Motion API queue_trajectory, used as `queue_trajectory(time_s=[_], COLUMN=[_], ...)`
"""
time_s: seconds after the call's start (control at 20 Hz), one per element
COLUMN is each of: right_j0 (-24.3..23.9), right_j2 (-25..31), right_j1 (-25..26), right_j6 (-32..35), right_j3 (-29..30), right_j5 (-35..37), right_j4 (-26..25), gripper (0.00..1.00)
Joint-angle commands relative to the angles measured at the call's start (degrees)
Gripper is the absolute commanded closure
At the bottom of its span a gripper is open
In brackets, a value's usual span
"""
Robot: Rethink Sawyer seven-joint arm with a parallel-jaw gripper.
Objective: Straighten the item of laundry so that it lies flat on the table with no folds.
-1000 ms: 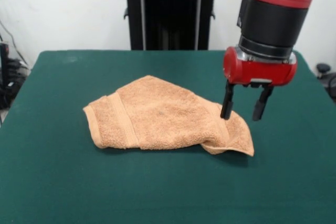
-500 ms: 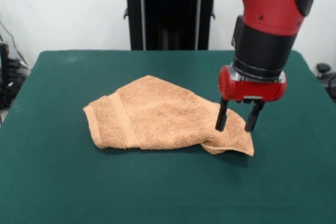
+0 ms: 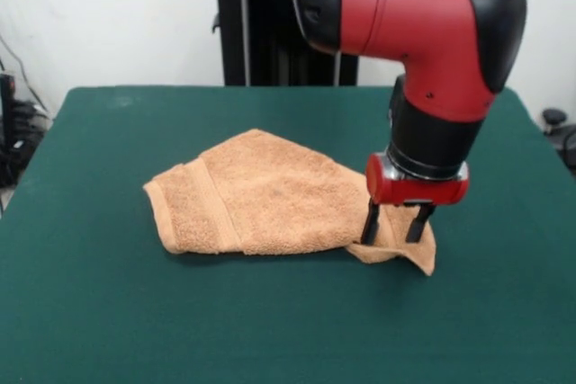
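Note:
The orange-tan towel (image 3: pixel 261 195) lies folded and bunched on the dark green table (image 3: pixel 108 312), a border band near its left end and a folded corner sticking out at the lower right. My gripper (image 3: pixel 393 227) hangs straight down from the red arm over that right corner. Its two black fingers (image 3: pixel 369 222) stand apart, one on each side of the corner's ridge, with their tips down at the cloth. The gripper is open and holds nothing. No white tag shows.
The black pedestal (image 3: pixel 288 33) stands behind the table's far edge. A dark object (image 3: pixel 558 128) sits off the table at the right. Cables and gear (image 3: pixel 13 132) sit off the left edge.
The gripper has come down and slightly left, from above the table beside the towel onto the towel's right corner. The finger gap has not changed. The towel has hardly moved, except that its right corner has shifted a little.

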Motion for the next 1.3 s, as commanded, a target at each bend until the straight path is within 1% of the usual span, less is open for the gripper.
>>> queue_trajectory(time_s=[0.05, 0.7, 1.05, 1.3], right_j0=[3.2, 8.1, 10.6, 11.3], right_j2=[2.9, 0.2, -1.1, -1.6], right_j1=[2.6, 0.5, 3.4, 4.2], right_j6=[16.2, 19.9, 21.8, 21.8], right_j3=[0.8, 1.5, -1.0, -1.2], right_j5=[-0.3, 3.6, 2.9, 2.4], right_j4=[3.5, 7.9, 11.3, 12.6], gripper=[0.0, 0.0, 0.0, 0.0])
